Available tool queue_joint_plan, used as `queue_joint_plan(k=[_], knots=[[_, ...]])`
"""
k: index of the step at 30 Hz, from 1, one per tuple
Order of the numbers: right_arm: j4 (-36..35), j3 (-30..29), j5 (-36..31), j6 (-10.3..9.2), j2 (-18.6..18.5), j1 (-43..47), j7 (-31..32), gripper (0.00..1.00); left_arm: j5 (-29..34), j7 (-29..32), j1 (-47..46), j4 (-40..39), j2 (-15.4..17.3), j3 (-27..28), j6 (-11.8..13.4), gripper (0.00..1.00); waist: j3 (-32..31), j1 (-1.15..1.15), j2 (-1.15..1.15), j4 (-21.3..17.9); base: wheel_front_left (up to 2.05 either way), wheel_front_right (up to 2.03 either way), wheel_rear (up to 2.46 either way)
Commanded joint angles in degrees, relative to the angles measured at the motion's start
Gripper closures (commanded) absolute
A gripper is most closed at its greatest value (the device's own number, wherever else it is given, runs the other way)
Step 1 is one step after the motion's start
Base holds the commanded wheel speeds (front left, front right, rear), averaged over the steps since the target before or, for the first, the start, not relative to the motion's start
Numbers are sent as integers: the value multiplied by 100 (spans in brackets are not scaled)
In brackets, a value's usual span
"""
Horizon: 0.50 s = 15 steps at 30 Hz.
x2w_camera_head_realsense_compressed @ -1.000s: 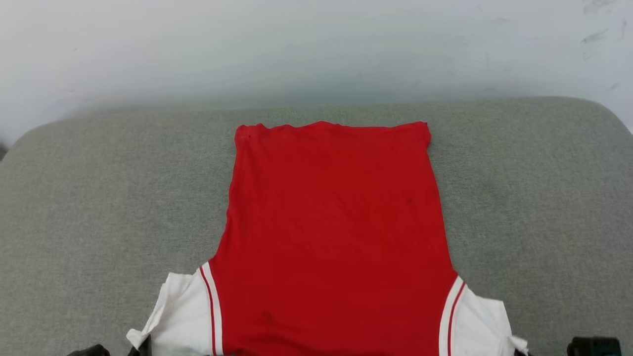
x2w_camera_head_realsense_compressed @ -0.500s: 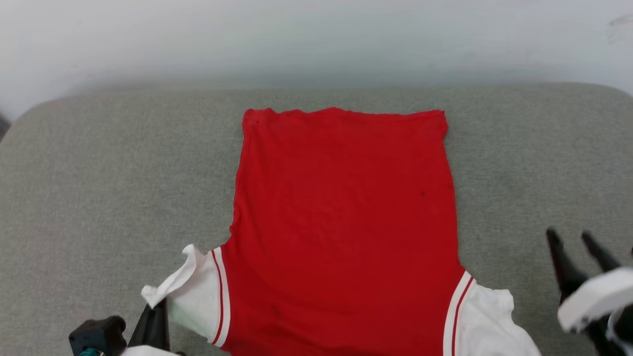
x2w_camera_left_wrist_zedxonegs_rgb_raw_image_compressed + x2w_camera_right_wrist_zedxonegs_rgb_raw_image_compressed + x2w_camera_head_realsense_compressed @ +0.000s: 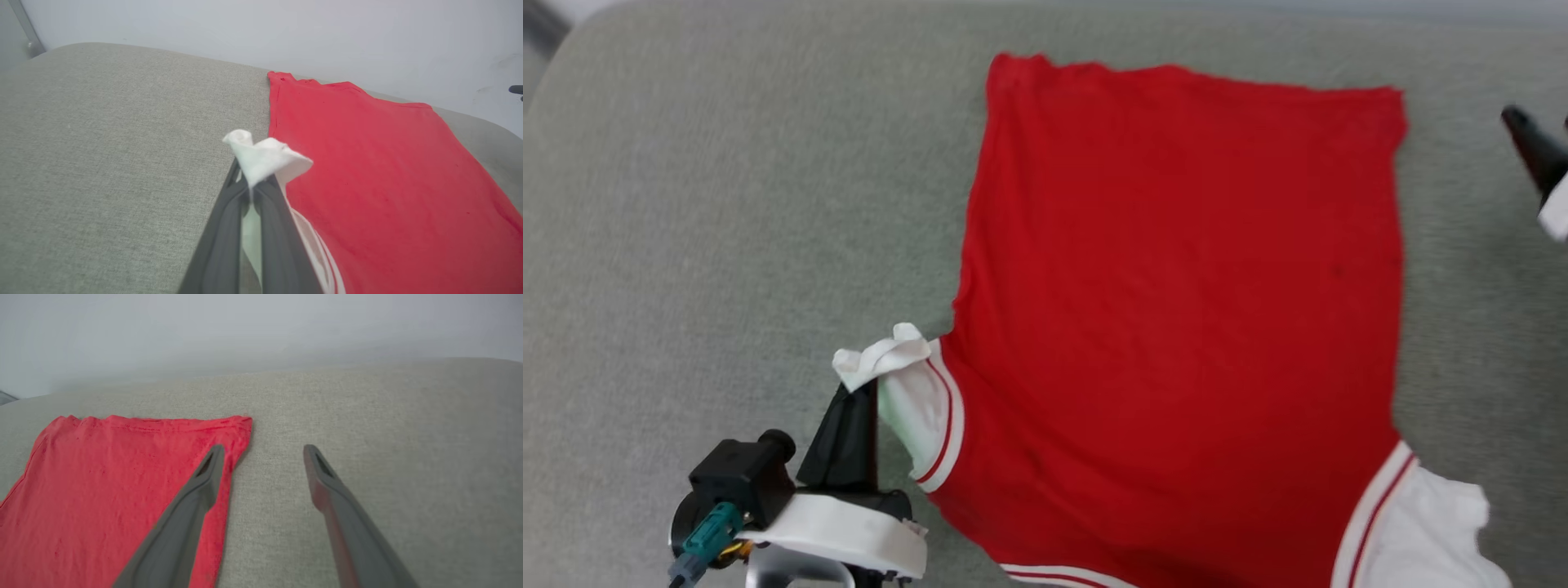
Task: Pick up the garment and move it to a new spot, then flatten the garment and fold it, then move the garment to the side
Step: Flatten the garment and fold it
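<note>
My left gripper (image 3: 250,183) clamps the garment (image 3: 1176,286) by its white sleeve on the grey cushion (image 3: 686,204), while my right gripper (image 3: 263,453) hangs spread apart beside the far hem corner.

Head camera looks steeply down, close over the grey cushion (image 3: 686,204); my left gripper (image 3: 864,390) sits lower left, my right gripper (image 3: 1539,131) at the right edge. Left wrist camera is low, facing along my fingers over the garment (image 3: 388,183) toward the wall (image 3: 286,32). Right wrist camera looks likewise, low, from the garment's right edge. All three share the garment's far hem.
</note>
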Motion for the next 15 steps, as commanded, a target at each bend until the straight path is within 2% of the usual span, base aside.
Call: queue_joint_plan(k=[1,8,15], knots=[[109,65,7,-2,-27,-226,162,0,13,-57,-99,-1,-44,-9,-26,100,401,-1,0,346,0,0,0],[711,257,-201,-2,-191,-1381,1245,0,-46,-307,-445,90,-251,-146,-197,100,1013,-1,0,693,0,0,0],[1301,255,-269,-2,-87,-1637,1934,0,-122,-552,-676,372,-425,-208,-317,100,1341,-1,0,885,0,0,0]])
